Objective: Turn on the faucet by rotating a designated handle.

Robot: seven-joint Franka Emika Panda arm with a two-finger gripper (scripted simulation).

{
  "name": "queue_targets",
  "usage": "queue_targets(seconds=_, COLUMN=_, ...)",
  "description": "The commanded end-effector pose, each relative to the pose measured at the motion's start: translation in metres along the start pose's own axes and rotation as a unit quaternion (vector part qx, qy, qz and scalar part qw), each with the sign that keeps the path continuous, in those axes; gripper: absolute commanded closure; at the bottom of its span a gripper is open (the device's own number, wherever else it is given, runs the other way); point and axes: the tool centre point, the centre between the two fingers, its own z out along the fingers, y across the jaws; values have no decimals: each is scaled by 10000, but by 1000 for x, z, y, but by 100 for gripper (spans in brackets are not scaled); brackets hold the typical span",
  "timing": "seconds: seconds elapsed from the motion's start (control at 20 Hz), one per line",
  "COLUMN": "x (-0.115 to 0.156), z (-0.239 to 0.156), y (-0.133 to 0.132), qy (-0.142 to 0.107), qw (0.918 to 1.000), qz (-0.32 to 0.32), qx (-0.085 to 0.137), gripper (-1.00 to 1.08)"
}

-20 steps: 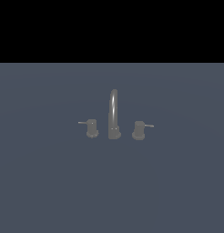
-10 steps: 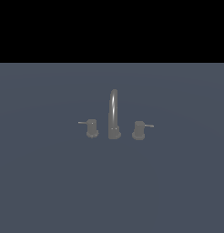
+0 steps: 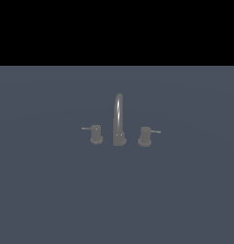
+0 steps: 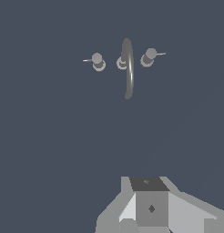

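Note:
The faucet [image 3: 119, 121] is a dark grey arched spout on a round base, with a short knob on each side. The handle [image 3: 95, 134] is the knob on the exterior view's left, its thin rod pointing left. Its twin [image 3: 145, 136] has a rod pointing right. From the wrist view the spout [image 4: 128, 68], the handle [image 4: 98, 61] and the twin [image 4: 149, 57] lie far ahead. My gripper [image 4: 149, 200] shows only as grey blocks at the picture's edge, well short of the faucet and touching nothing. The exterior view does not show the gripper.
The faucet stands on a plain flat blue-grey surface [image 3: 52, 190] that runs out on all sides. A black band fills the upper part of the exterior view. No other objects are in view.

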Motion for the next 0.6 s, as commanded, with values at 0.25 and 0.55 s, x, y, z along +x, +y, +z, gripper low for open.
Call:
queue_targets(seconds=0.25, x=15, z=39, y=-30, qy=26, qw=9969, qz=787, qx=6, gripper=108)
queue_targets(seconds=0.55, x=32, z=70, y=-53, qy=47, qw=9897, qz=1431, qx=14, gripper=108)
